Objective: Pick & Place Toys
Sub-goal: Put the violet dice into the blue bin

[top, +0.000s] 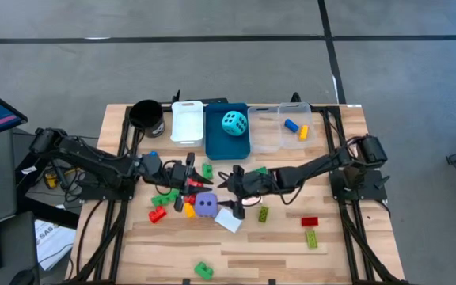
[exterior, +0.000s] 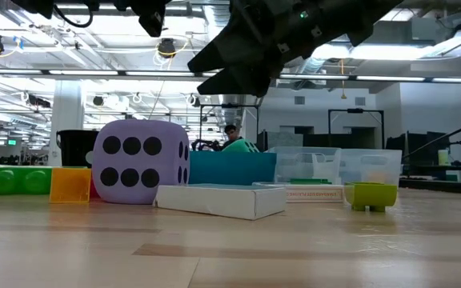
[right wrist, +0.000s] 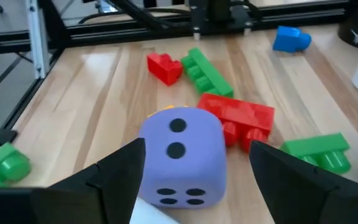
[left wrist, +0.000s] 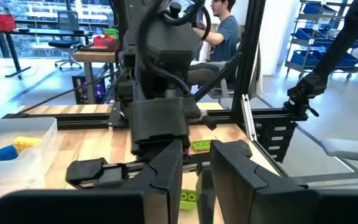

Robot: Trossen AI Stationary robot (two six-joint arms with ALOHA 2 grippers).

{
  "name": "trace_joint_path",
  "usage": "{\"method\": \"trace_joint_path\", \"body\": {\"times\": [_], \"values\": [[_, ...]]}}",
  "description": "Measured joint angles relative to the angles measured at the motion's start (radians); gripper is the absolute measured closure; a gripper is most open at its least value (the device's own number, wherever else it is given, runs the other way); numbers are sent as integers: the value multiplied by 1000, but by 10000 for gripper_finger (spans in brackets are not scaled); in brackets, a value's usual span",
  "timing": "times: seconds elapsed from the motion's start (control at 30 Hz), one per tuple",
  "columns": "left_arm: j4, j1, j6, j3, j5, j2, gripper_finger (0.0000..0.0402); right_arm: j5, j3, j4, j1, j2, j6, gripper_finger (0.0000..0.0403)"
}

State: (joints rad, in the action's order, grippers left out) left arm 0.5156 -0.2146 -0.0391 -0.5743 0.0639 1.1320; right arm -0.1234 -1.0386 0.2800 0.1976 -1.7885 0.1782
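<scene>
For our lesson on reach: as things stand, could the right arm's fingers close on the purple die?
No. The right gripper hangs above and to the right of the purple die with its fingers short of it, open; nothing lies between them.

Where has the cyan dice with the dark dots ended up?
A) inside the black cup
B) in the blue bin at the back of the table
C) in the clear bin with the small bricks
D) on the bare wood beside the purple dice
B: in the high view the cyan dice sits inside the blue bin, between the white bin and the clear bin, well apart from the purple dice.
</scene>
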Motion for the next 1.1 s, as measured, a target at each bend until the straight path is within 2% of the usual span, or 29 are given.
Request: {"method": "trace_joint_path", "body": {"times": [0.5,0.73,0.93,1.1], "values": [[45,-3,13,0,0,-2,325,-3,1,-1,5,-19,-5,121],[-42,-3,38,0,17,-146,325,52,3,52,3,-73,6,116],[-235,-18,12,0,18,-326,325,96,-44,109,3,-139,9,60],[-264,-47,9,31,18,-382,325,98,-95,107,5,-183,9,8]]}}
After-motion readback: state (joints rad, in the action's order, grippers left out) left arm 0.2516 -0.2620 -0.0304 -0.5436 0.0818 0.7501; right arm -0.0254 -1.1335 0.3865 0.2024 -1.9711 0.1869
